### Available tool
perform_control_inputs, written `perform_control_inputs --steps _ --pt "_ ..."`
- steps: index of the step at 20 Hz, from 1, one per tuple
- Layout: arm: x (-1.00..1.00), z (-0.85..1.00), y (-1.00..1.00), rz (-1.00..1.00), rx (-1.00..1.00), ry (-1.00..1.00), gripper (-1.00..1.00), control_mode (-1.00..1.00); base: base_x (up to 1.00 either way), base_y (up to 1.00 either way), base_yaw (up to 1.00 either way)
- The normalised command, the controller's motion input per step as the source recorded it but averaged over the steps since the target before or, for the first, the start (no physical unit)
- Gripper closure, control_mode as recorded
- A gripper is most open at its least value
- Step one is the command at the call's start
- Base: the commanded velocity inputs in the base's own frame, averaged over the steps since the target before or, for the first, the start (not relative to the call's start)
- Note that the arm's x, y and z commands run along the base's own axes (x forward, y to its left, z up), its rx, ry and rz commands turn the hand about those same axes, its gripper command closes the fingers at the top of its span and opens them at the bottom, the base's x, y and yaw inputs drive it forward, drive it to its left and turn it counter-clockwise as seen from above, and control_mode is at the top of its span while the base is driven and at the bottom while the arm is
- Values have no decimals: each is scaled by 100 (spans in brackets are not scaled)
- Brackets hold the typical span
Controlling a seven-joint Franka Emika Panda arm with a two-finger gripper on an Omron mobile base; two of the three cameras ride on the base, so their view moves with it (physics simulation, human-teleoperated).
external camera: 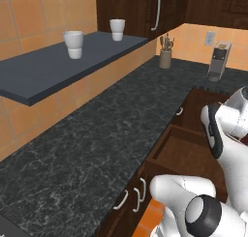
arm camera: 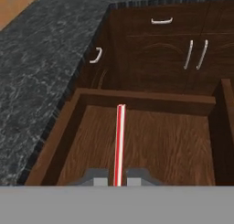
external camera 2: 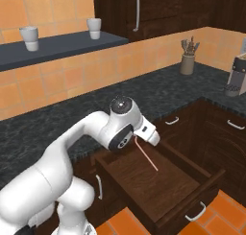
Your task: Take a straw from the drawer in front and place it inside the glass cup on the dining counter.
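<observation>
We are pinching the thin red-pink straw [arm camera: 119, 141] in the two-finger gripper [arm camera: 118, 177] | long axis running straight ahead from fingertips | hanging above the open dark-brown wooden drawer [arm camera: 151, 150].

The arm [external camera 2: 62, 157] is glossy white, built of fat rounded segments joined by dark grey-black bands. A round dark cap with a pale centre sits on 1 joint [external camera 2: 120, 105], another on the elbow [external camera: 206, 213]. The gripper [arm camera: 118, 177] ends in 2 small grey finger tips.

The straw [external camera 2: 146, 155] slants over the open drawer [external camera 2: 163, 183], in the pincer [arm camera: 118, 179].
</observation>
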Motion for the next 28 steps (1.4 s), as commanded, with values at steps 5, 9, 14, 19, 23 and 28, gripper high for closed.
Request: perform_control_inputs --steps 5,9,14,19,23,28 --pt "-33 14 0 -2 0 -9 100 -100 0 0 0" --pt "-44 17 3 -2 0 -23 100 -100 0 0 0" --pt "-27 13 17 -5 0 -9 100 100 -20 11 -4" --pt "0 0 0 0 0 0 100 100 -59 14 -21" --pt "0 0 0 0 0 0 100 100 -67 -5 -39" --pt "0 0 0 0 0 0 100 100 -62 -19 -55"
